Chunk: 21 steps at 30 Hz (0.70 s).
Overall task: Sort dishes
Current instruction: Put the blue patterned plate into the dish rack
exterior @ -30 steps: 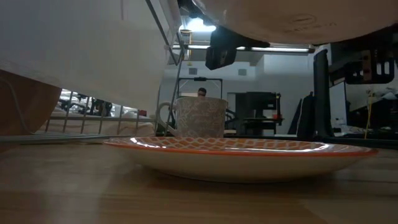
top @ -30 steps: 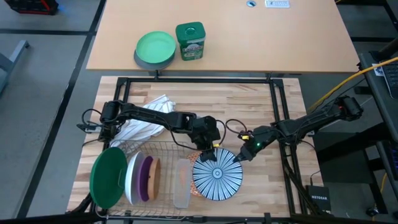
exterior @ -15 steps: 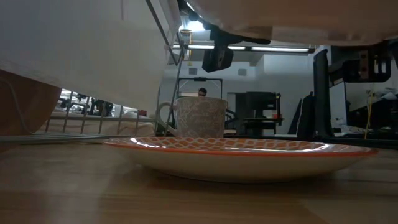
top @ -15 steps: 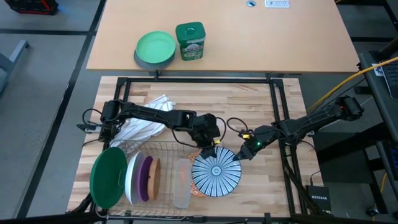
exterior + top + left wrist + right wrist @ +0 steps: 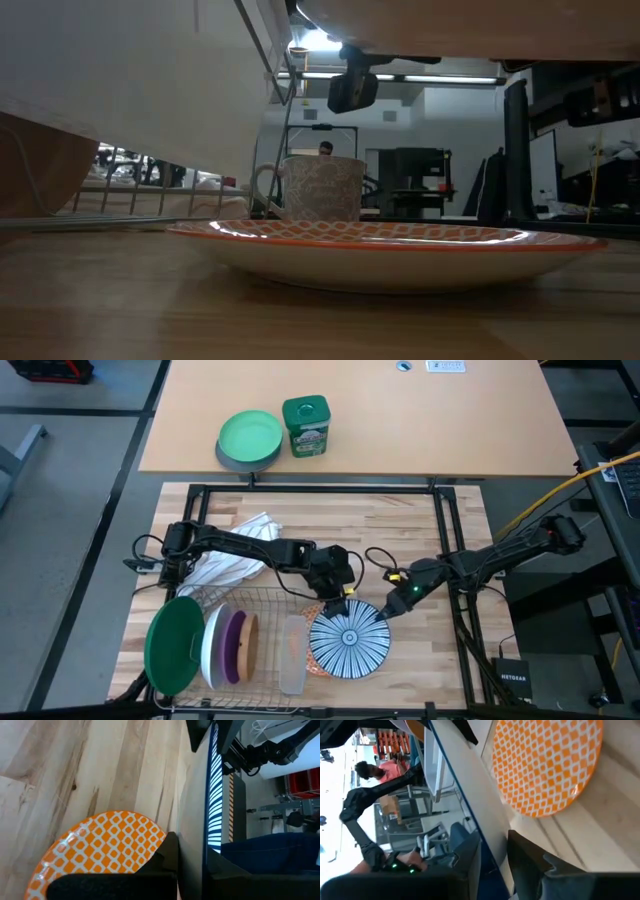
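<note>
Striped plate handover above the orange plate

Your left gripper (image 5: 340,598) pinches the blue-and-white striped plate (image 5: 349,643); right gripper (image 5: 393,606) fingers part, so it may tip onto the orange patterned plate (image 5: 385,245).

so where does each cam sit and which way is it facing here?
High: overhead, straight down; both arms, striped plate between left gripper and right gripper.
Low: table height, level; orange plate, mug.
Left wrist: past own fingers clamping the striped plate's edge.
Right wrist: past own fingers astride that edge.
Shared: both wrists see the orange plate.
</note>
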Each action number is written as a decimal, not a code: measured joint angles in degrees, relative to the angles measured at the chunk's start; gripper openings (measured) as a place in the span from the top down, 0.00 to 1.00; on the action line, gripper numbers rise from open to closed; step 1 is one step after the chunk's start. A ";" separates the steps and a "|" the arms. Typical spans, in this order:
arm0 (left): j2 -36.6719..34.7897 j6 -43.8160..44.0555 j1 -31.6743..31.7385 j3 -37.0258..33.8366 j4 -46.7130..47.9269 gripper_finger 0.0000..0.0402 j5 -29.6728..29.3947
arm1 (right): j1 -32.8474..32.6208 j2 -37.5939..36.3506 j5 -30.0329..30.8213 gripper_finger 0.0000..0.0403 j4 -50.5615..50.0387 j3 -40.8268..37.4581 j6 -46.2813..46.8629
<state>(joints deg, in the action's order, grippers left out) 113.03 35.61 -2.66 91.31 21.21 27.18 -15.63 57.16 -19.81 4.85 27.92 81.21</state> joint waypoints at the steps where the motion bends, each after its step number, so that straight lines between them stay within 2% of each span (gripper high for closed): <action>1: 0.00 0.03 -0.02 0.00 -0.05 0.99 0.06 | 0.00 -0.34 -0.55 0.76 -0.14 -0.01 0.86; 6: -0.03 -0.02 0.00 0.09 -1.28 0.99 0.42 | -0.03 -4.20 -2.69 0.76 -0.87 -0.09 3.78; 10: -0.76 0.03 0.02 0.11 -3.60 0.99 0.31 | -0.05 -9.56 -1.54 0.76 -2.47 -0.11 5.53; 21: -5.81 -0.98 2.04 0.00 -3.36 1.00 -1.34 | -0.10 -25.30 12.35 0.75 -9.89 -0.04 8.86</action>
<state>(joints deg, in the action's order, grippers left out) 107.22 34.63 -0.61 91.31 17.86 25.84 -15.73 31.86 -7.46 -5.04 27.88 90.07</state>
